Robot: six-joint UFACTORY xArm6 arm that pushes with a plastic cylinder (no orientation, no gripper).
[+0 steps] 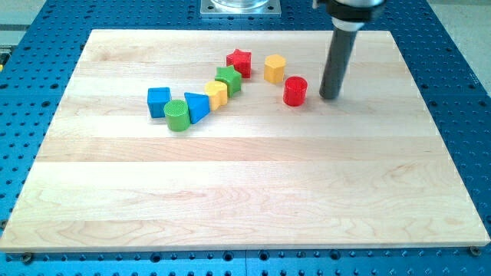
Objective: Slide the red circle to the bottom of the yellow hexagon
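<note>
The red circle [294, 91] stands on the wooden board, just below and to the right of the yellow hexagon [275, 68]; a small gap separates them. My tip [330, 96] rests on the board to the right of the red circle, a short gap away, not touching it. The dark rod rises from there to the view's top.
A red star [239, 61] lies left of the hexagon. A chain runs down-left from it: green star [228, 79], yellow block [217, 94], blue triangle [196, 106], green cylinder [176, 115], blue cube [159, 101]. The board [245, 192] sits on a blue perforated table [460, 92].
</note>
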